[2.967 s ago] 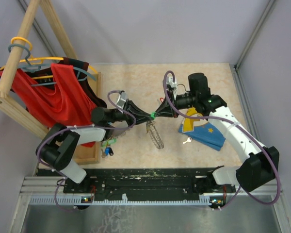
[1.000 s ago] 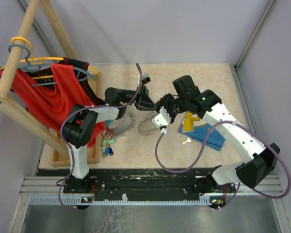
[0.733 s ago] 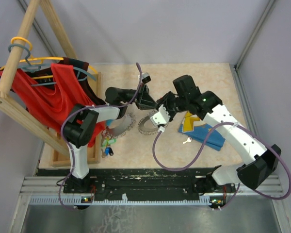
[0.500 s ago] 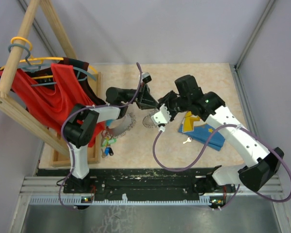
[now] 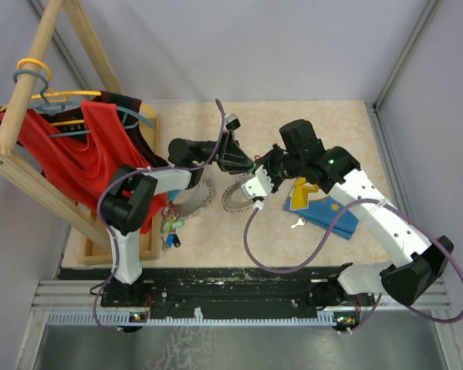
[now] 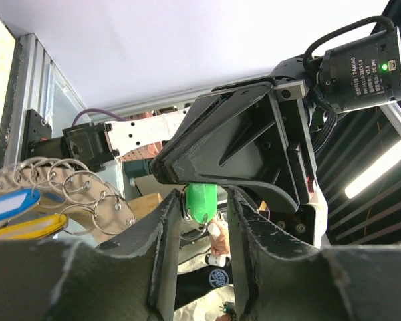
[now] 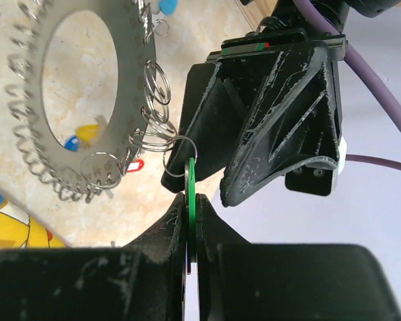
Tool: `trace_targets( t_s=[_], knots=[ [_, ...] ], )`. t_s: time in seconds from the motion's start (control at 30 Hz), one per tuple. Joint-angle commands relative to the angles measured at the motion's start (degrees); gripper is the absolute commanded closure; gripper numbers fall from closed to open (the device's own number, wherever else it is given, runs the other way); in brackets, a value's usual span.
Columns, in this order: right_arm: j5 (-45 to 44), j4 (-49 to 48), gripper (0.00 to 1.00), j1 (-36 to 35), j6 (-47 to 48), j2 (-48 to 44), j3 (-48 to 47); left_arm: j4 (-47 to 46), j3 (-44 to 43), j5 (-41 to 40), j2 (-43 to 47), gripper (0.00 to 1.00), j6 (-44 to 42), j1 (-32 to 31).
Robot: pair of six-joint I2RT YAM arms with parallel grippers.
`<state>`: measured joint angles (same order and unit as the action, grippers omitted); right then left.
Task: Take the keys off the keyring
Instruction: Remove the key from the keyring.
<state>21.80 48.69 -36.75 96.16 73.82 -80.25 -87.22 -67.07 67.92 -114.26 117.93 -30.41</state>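
Right wrist view: right gripper (image 7: 192, 208) pinches green tag (image 7: 191, 179); left gripper (image 6: 202, 199) seemingly parted.

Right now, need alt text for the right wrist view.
The right gripper pinches a green key tag edge-on, with a thin silver loop linking the tag to the grey keyring at upper left. The black left gripper faces it from just behind the tag, jaws apart.
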Motion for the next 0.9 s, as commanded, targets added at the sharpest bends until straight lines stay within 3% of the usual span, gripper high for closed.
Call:
trace_targets(
  t_s=[0.0,0.27,0.53,0.87],
  knots=[
    [0.5,-0.2,1.00,-0.6,-1.7,-1.7,-1.0,-15.3,-0.8,-1.4,0.3,0.59,1.1,0.1],
    [0.9,1.0,1.00,-0.6,-4.6,-2.1,-2.2,-15.4,4.1,-1.8,3.2,0.46,-6.8,2.2],
    [-2.7,6.3,1.00,-0.6,-11.3,-2.8,-4.3,-9.4,15.6,-8.8,13.9,0.36,-32.9,6.9],
    [-4.5,11.6,1.00,-0.7,-26.3,-2.6,-7.9,-10.4,36.5,-19.9,29.1,0.38,-65.4,6.8]
  ],
)
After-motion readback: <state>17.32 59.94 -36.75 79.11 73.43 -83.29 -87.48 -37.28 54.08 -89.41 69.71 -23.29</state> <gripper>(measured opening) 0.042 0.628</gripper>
